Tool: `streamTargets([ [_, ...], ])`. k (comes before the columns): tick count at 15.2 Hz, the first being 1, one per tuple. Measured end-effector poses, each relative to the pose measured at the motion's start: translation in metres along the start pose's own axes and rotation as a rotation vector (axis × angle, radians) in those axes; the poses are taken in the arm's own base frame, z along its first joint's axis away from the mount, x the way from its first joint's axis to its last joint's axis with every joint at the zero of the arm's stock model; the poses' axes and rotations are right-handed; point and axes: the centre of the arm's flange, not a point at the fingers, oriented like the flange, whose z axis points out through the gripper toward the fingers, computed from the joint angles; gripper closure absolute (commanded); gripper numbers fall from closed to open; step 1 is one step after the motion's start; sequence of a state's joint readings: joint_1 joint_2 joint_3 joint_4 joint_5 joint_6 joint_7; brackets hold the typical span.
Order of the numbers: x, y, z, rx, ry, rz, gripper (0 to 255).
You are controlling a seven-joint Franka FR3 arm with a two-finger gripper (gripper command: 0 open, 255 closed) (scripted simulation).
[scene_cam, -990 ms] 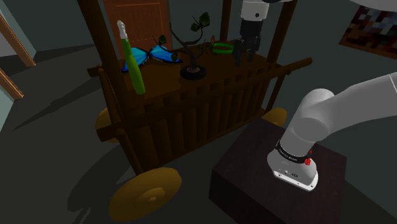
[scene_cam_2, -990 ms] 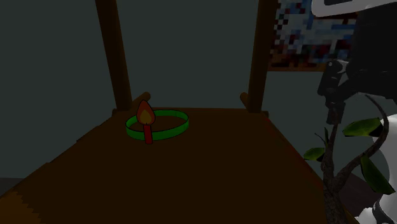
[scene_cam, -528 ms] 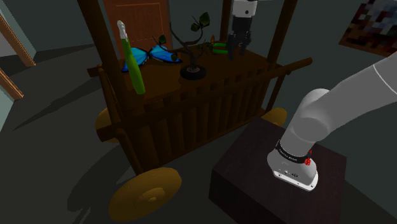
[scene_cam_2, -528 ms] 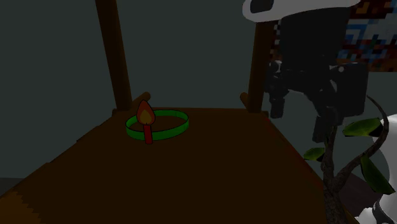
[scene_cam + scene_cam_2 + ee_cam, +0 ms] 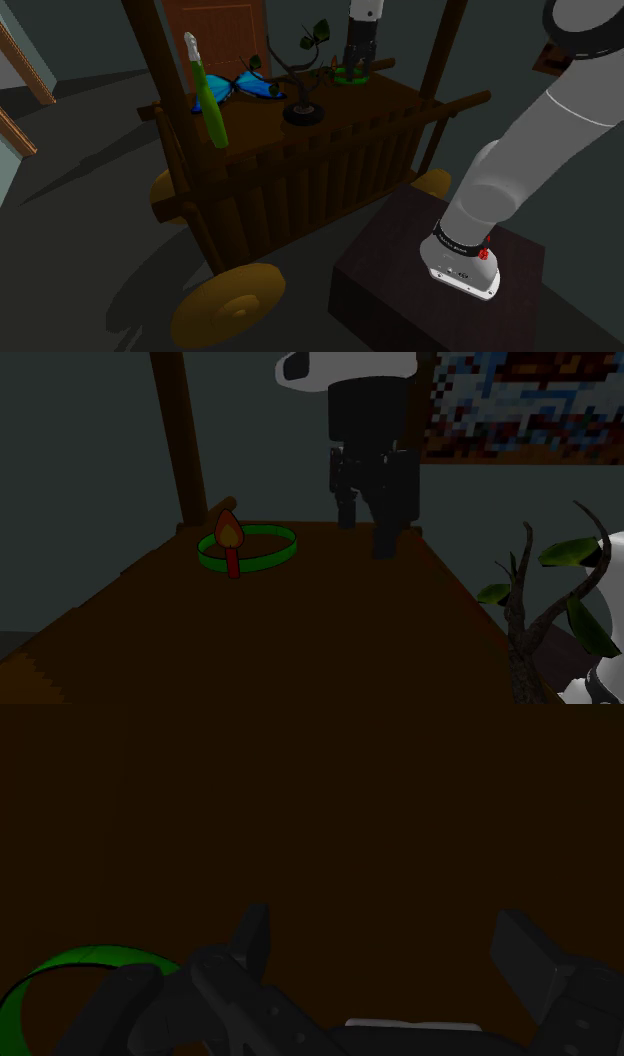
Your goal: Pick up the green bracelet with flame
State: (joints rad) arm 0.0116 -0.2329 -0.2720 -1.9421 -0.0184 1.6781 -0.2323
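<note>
The green bracelet (image 5: pixel 262 558) lies flat near the far end of the dark wooden cart top (image 5: pixel 300 642), with a red and orange flame charm (image 5: pixel 229 534) standing on its near rim. My black gripper (image 5: pixel 366 537) hangs just above the cart top, to the second exterior view's right of the bracelet. It is open, with nothing between its fingers. In the shoulder view the gripper (image 5: pixel 357 68) stands at the back of the cart, right by the bracelet (image 5: pixel 350 77). In the wrist view part of the green ring (image 5: pixel 70 966) shows beside the open gripper (image 5: pixel 385 944), outside its fingers.
On the wooden cart (image 5: pixel 300 170) also stand a bare-branched plant with green leaves on a black base (image 5: pixel 303 108), a blue butterfly figure (image 5: pixel 245 87) and a tall green bottle-like object (image 5: pixel 207 100). Upright wooden posts (image 5: pixel 180 442) rise at the cart's corners. My stand (image 5: pixel 440 270) is beside the cart.
The gripper has moved toward the back of the cart and to the second exterior view's left, ending close beside the bracelet. The bracelet has not moved.
</note>
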Motion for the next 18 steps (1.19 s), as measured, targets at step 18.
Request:
streamTargets([
  [18,0.121,0.078,0.037,-0.012,0.005,-0.091,0],
])
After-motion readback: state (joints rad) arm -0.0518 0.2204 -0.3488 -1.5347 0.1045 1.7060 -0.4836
